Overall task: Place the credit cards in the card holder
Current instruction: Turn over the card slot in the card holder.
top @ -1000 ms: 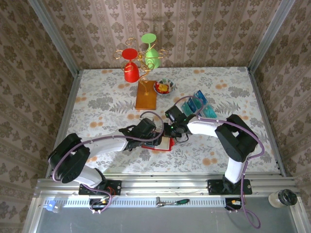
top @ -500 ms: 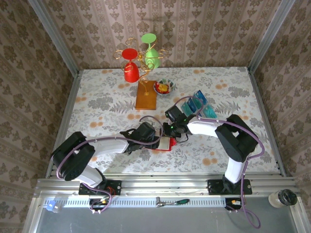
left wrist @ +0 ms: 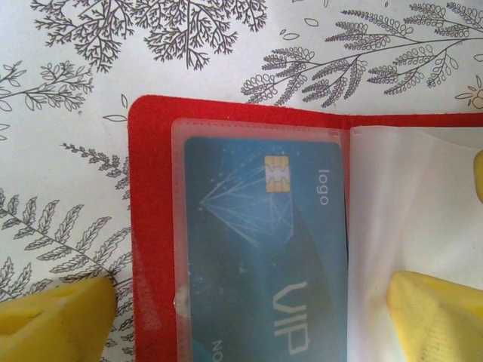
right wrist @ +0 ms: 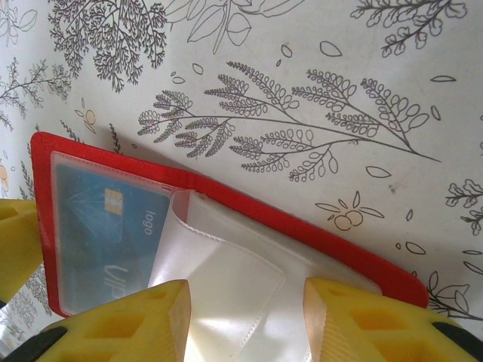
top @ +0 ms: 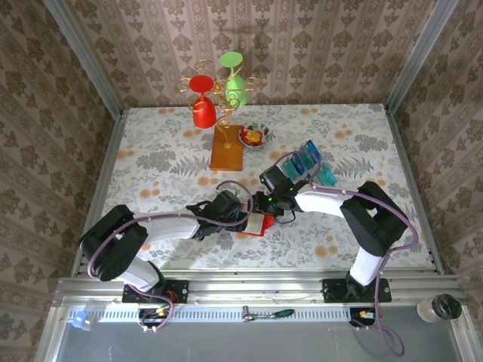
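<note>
The red card holder [top: 261, 225] lies open like a book on the flowered cloth. One teal credit card [left wrist: 256, 249] marked VIP sits inside its left clear sleeve [right wrist: 106, 226]. My left gripper [left wrist: 245, 324] is open wide; one yellow finger rests on the cloth beside the holder's left edge [left wrist: 151, 226], the other on the white right-hand sleeves. My right gripper [right wrist: 241, 324] is open over the right half, a loose clear sleeve page bowing up between its fingers [right wrist: 377, 320] beside the red cover [right wrist: 276, 219]. More credit cards [top: 308, 161] stand behind the right arm.
Those cards stand in a clear plastic rack [top: 315, 170]. An orange stand base [top: 226, 148] carries a gold wire tree with a red cup [top: 202, 111] and a green cup [top: 235, 87]. A small bowl of sweets [top: 254, 135] sits beside it.
My right gripper has gone from shut to open over the holder's right sleeves. The left arm slid a little toward the holder; its jaws narrowed slightly and stay open.
</note>
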You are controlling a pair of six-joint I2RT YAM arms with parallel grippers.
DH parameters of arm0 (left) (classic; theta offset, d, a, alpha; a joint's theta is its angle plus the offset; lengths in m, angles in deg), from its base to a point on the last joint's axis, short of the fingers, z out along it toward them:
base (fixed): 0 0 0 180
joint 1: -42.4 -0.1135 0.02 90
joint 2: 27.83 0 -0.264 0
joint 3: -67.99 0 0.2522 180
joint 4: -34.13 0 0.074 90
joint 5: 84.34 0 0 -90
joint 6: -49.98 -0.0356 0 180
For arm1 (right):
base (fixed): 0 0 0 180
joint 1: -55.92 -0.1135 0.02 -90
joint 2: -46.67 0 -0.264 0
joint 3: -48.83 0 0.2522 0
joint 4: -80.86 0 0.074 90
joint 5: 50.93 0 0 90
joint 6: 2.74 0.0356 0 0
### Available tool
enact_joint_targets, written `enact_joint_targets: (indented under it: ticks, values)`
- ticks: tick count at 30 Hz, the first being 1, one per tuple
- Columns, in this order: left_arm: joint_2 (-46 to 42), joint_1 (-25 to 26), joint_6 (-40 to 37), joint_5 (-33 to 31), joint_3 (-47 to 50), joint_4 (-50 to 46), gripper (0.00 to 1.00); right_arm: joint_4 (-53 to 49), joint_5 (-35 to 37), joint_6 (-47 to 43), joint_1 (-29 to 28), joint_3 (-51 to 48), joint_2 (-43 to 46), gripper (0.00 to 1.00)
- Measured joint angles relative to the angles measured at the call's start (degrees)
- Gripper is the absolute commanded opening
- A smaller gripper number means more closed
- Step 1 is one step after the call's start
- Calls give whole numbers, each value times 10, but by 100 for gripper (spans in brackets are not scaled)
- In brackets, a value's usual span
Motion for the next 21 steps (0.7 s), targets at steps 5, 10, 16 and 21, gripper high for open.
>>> enact_joint_targets:
  ticks: [5,10,16,21]
  values:
    - [-1,0,0,-2,1,2,94,17,-8,10,1,-2,-6,44]
    - [-4,0,1,-1,2,2,95,38,-23,19,3,-2,-14,44]
    - [-5,0,2,-1,2,2,96,64,-43,35,8,-4,-21,44]
    - [-11,0,2,-1,5,2,97,74,-54,44,10,-7,-21,43]
